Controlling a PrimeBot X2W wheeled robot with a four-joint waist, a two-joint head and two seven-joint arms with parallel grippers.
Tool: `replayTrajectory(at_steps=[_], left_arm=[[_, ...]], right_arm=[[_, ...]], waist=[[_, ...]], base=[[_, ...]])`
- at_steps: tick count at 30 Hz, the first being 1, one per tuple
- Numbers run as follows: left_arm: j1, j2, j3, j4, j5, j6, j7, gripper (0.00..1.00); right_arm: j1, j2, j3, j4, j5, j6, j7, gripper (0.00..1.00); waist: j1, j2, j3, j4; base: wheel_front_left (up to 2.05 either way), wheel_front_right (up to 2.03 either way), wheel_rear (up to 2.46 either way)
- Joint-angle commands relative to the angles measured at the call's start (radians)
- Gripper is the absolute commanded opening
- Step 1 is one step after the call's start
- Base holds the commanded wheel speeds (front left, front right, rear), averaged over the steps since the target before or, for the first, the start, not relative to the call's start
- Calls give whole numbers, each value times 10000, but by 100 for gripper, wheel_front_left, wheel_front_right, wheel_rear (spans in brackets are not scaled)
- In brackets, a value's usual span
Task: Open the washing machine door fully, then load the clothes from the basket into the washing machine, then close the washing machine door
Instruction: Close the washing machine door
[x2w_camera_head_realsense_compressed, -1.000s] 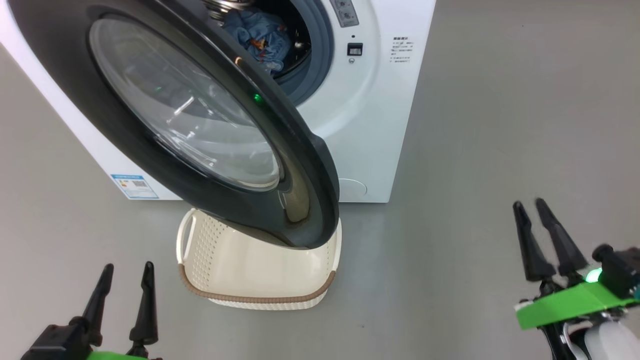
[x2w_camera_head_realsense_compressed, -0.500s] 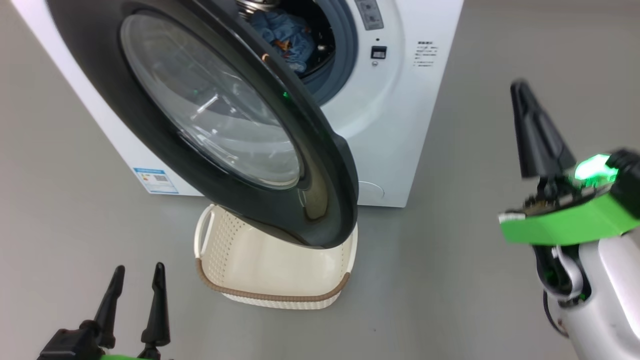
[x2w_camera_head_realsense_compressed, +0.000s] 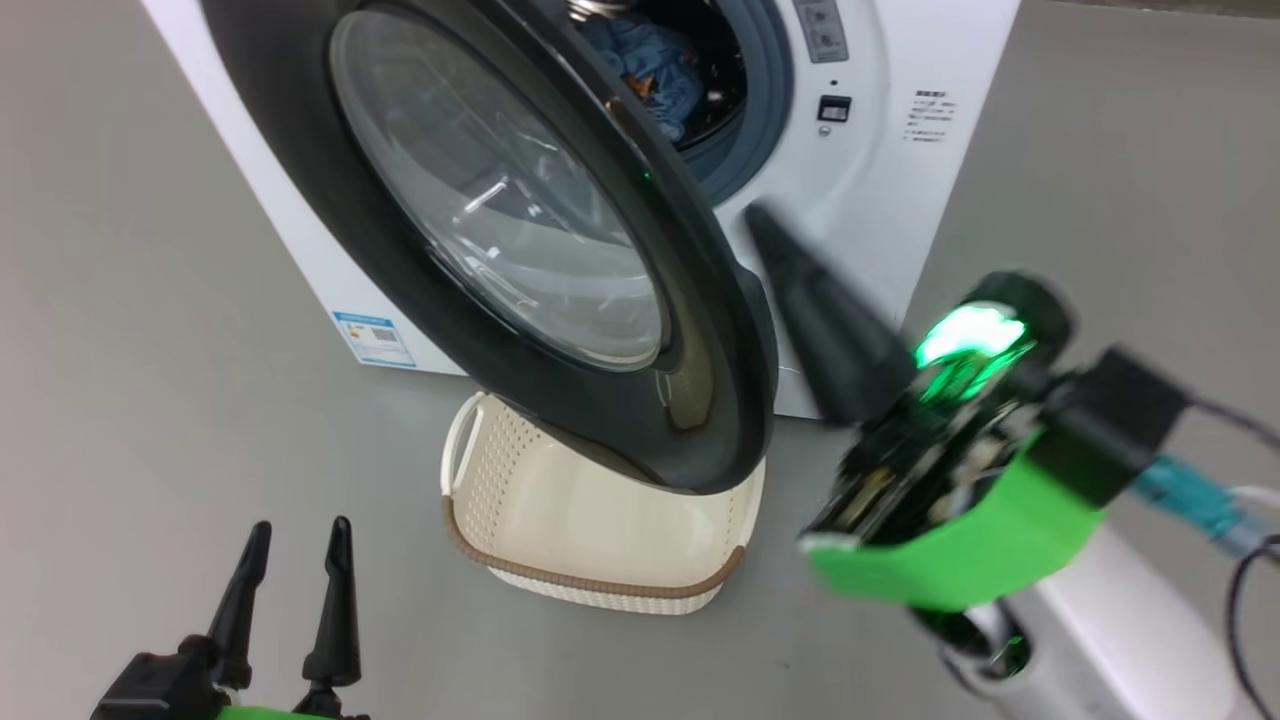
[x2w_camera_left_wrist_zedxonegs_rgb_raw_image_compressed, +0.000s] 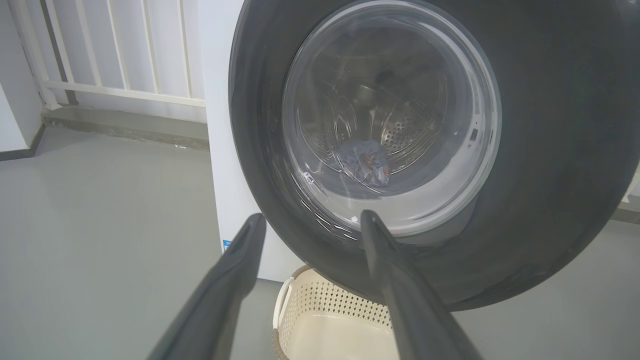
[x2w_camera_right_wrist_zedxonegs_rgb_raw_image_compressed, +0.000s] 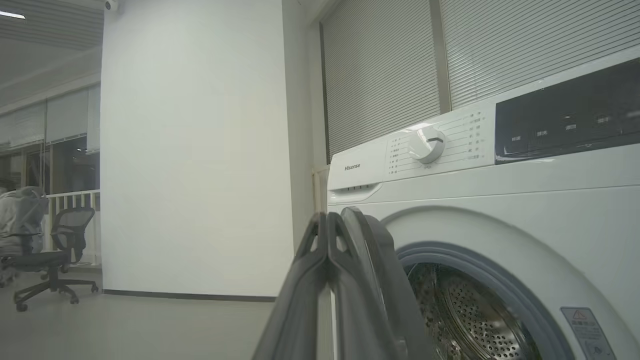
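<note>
Closing stage, judged from the load. The clothes (x2w_camera_head_realsense_compressed: 650, 60) lie in the drum of the washing machine (x2w_camera_head_realsense_compressed: 860, 180). The basket (x2w_camera_head_realsense_compressed: 590, 583), on the floor near the machine's front, shows no garment in its visible part. The door (x2w_camera_head_realsense_compressed: 500, 200) stands part-open above the basket. Right gripper (x2w_camera_head_realsense_compressed: 760, 220): fingers pressed together, empty, tip just beside the door's free right edge. Left gripper (x2w_camera_head_realsense_compressed: 302, 525): fingers spread, empty, near left. Hazards: the tip skids off the glossy rim or is pinched between door and front panel, or cloth catches in the seal.
</note>
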Motion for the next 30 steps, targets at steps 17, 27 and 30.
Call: replayTrajectory(at_steps=[17,27,30], left_arm=[[-457,-77,275,-288,-115,-37,-65,100],[-781,-183,149,-210,-122,-37,-65,100],[-848,-206,111,-199,-126,-37,-65,100]], right_arm=[[894,74,2444,2198,689,44,-46,0],[750,-13,2251,3372,577,44,-46,0],[684,6,2077,3610,553,44,-46,0]], waist=[[0,-1,712,247],[0,-1,1047,243],[0,-1,1115,256]], base=[[0,0,0],[0,0,0],[0,0,0]])
